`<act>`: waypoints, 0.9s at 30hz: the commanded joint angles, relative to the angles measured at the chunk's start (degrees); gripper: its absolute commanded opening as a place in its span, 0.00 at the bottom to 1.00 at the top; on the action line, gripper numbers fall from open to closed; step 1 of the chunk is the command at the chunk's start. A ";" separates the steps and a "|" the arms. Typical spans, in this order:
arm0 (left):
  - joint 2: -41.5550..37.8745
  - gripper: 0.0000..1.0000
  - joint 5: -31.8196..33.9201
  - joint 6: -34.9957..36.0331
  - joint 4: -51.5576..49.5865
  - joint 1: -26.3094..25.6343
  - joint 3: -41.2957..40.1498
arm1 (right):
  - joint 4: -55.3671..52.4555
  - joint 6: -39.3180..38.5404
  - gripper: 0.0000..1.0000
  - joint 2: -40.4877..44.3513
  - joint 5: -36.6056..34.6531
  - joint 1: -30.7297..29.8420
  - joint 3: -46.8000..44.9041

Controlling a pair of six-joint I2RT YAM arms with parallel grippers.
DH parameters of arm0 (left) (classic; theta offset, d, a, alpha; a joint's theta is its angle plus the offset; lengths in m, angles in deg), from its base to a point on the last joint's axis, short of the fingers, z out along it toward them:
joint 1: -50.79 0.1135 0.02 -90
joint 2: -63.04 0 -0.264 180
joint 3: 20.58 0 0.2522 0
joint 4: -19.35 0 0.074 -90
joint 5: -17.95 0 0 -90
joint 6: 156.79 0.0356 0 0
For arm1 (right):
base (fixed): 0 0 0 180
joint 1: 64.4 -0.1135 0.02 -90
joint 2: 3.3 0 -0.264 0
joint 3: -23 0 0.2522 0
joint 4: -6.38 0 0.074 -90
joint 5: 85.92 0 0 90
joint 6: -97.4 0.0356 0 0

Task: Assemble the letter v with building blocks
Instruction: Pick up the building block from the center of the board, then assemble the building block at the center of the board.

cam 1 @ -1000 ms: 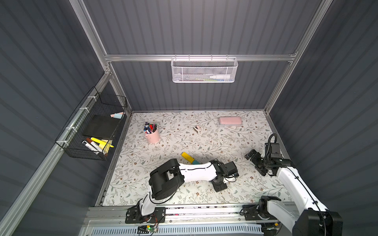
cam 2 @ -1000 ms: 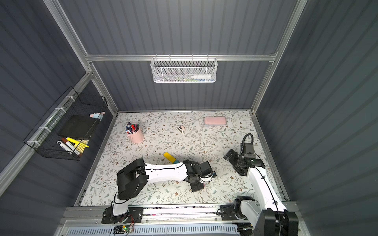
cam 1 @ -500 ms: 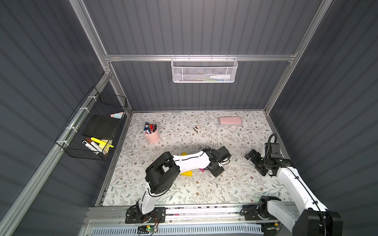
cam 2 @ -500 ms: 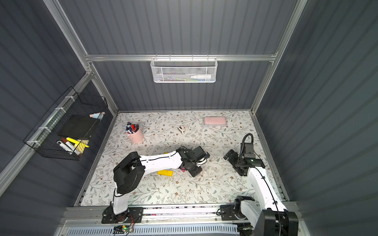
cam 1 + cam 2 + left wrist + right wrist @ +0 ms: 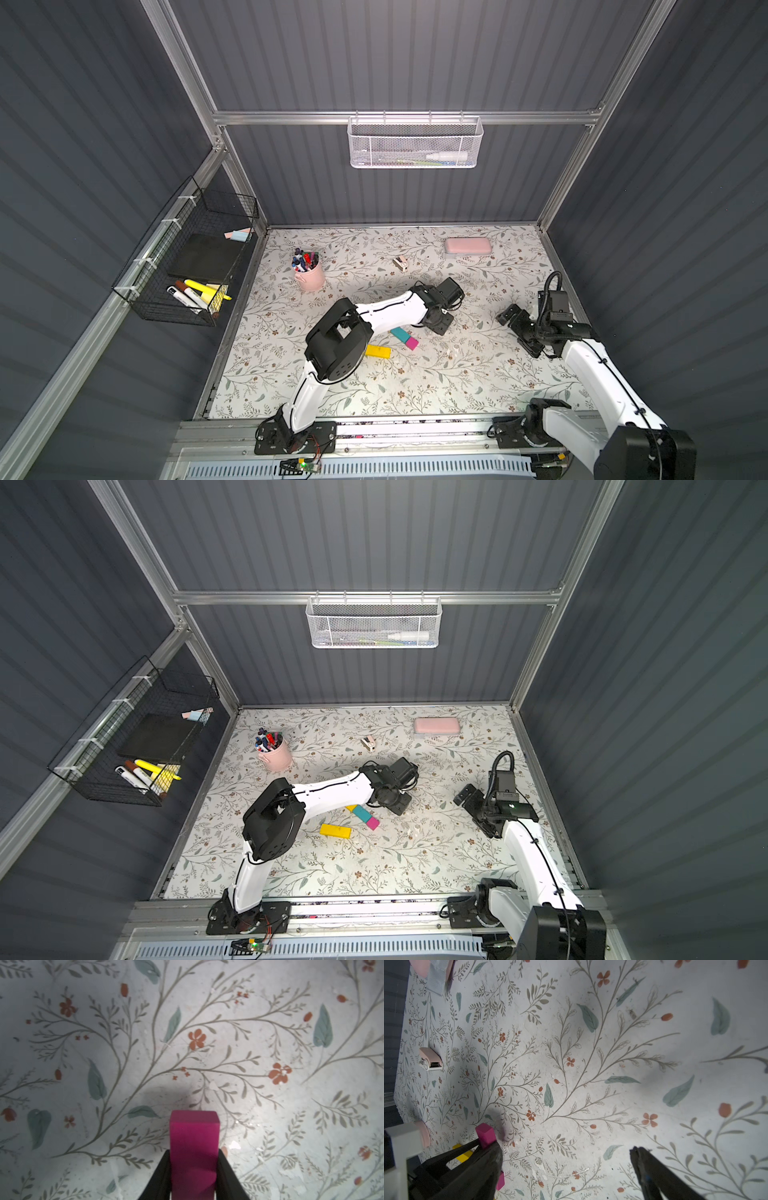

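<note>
Reaching across the floral mat [image 5: 415,386] to the middle of the frame in both top views, the left arm holds the left gripper [image 5: 438,325] low, with its jaws hidden from above. Just below and left of it, the teal brick [image 5: 400,333] and the short magenta brick [image 5: 411,343] lie end to end on a slant, touching. A yellow brick [image 5: 377,351] lies flat just beside them to the lower left, apart from both. In a top view, a sliver of a second yellow brick [image 5: 351,808] shows at the teal brick's upper end, mostly under the arm. The bricks make one slanted line, not yet a V. The right gripper [image 5: 517,328] sits at the right of the frame, well apart from the bricks, its jaws spread wide and empty.

In the left wrist view, the left gripper is clamped on the long magenta brick [image 5: 194,1130] at bottom centre. Black fingers [image 5: 164,1169] press its two long sides. Its free end points at the mat and casts a shadow there; whether it touches cannot be told.

In the right wrist view, the right gripper's fingers [image 5: 652,1169] stand far apart along the bottom of the frame, with only mat between them. At lower left, the long magenta brick juts out of the left gripper's grip.
</note>
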 commanded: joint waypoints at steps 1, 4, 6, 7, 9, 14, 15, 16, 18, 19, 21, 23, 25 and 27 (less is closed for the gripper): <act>0.61 0.33 1.54 -2.21 -2.23 0.76 1.07 | 0.39 -0.67 0.99 -0.47 1.19 0.22 -0.34; 0.59 0.33 2.01 -3.25 -2.22 0.76 0.33 | 0.86 -0.60 0.99 -0.64 1.35 0.22 -0.46; 0.55 0.33 2.41 -4.14 -1.98 0.81 -0.19 | 1.14 -0.70 0.99 -1.06 1.80 0.18 -0.33; 0.57 0.33 2.42 -4.25 -1.90 0.85 -0.32 | 1.12 -0.67 0.99 -1.24 1.99 0.22 -0.33; 0.61 0.33 2.50 -4.43 -1.98 0.85 -0.55 | 1.31 -0.85 0.99 -1.35 2.18 0.21 -0.42; -0.50 0.34 3.94 -4.15 -1.98 0.94 -2.50 | 1.51 -0.94 0.99 -1.42 2.26 0.18 -0.53; -0.61 0.34 4.08 -4.17 -1.98 1.07 -2.85 | 1.61 -0.85 0.99 -1.44 2.33 0.20 -0.59; -0.70 0.34 3.93 -4.03 -1.91 1.24 -3.40 | 1.81 -0.80 0.99 -1.59 2.57 0.18 -0.69; -0.91 0.34 3.92 -4.16 -1.66 1.44 -4.31 | 2.18 -0.76 0.99 -1.78 2.94 0.22 -0.84; -1.16 0.34 3.66 -4.17 -1.34 1.63 -4.87 | 2.36 -0.76 0.99 -1.87 3.06 0.22 -0.86; -1.43 0.34 3.50 -4.34 -0.88 1.94 -5.74 | 2.52 -0.69 0.99 -2.03 3.31 0.16 -0.97; -1.82 0.34 2.95 -4.34 -0.25 2.15 -6.50 | 2.65 -0.76 0.99 -2.13 3.48 0.13 -0.95; -1.97 0.34 2.68 -4.34 -0.13 2.17 -6.79 | 2.73 -0.76 0.99 -2.14 3.53 0.13 -0.95; -2.03 0.34 2.78 -4.48 -0.16 2.25 -7.01 | 2.76 -0.76 0.99 -2.27 3.65 0.13 -0.91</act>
